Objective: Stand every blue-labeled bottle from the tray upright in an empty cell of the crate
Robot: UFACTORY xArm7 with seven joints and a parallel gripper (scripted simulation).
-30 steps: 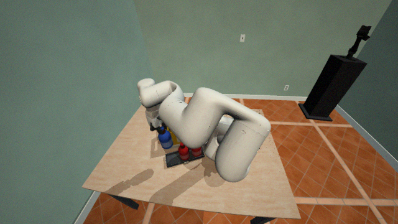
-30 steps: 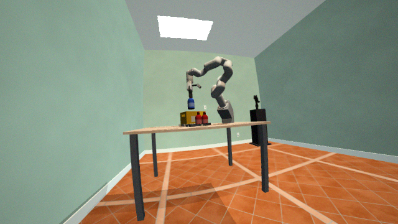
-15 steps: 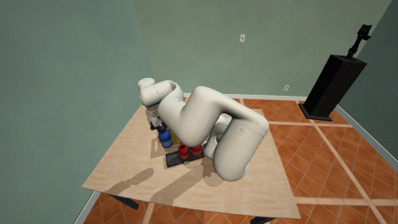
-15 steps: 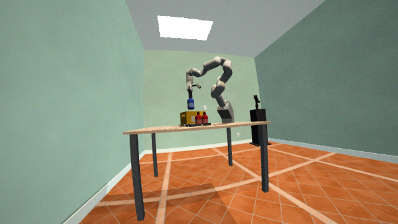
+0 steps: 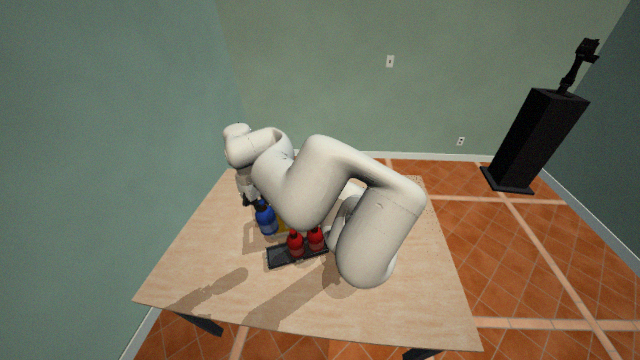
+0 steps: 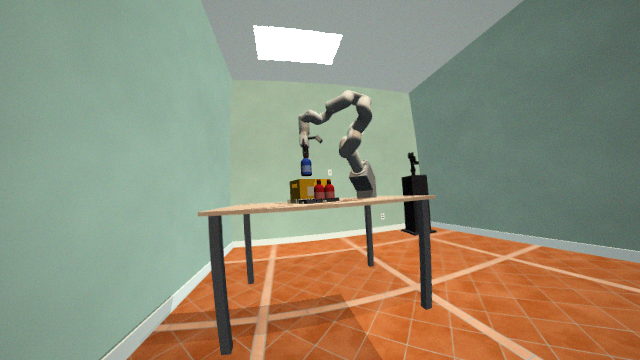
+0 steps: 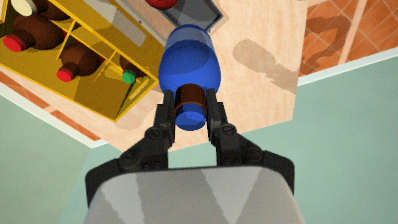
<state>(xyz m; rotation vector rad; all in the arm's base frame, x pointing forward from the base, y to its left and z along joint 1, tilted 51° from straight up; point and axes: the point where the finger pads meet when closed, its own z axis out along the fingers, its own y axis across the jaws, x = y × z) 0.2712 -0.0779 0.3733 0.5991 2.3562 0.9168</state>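
Note:
My gripper (image 7: 190,100) (image 6: 305,151) (image 5: 258,202) is shut on the neck of a blue-labeled bottle (image 7: 189,62) (image 6: 306,166) (image 5: 266,221) and holds it upright in the air, above the tray's empty end, beside the yellow crate (image 7: 102,97) (image 6: 299,190). In the wrist view the crate holds brown bottles with red caps (image 7: 14,43) (image 7: 65,75), one with a green cap (image 7: 129,77) and one with a white cap (image 7: 22,6). Two red-labeled bottles (image 5: 295,243) (image 5: 315,238) (image 6: 319,190) (image 6: 329,190) stand upright on the dark tray (image 5: 278,257) (image 7: 197,12).
The crate and tray sit on a wooden table (image 5: 210,280) (image 6: 260,211) near the robot's base (image 6: 364,180). The table's far edge and a green wall lie beyond the crate. A black pedestal (image 5: 535,140) (image 6: 415,202) stands on the floor to the right.

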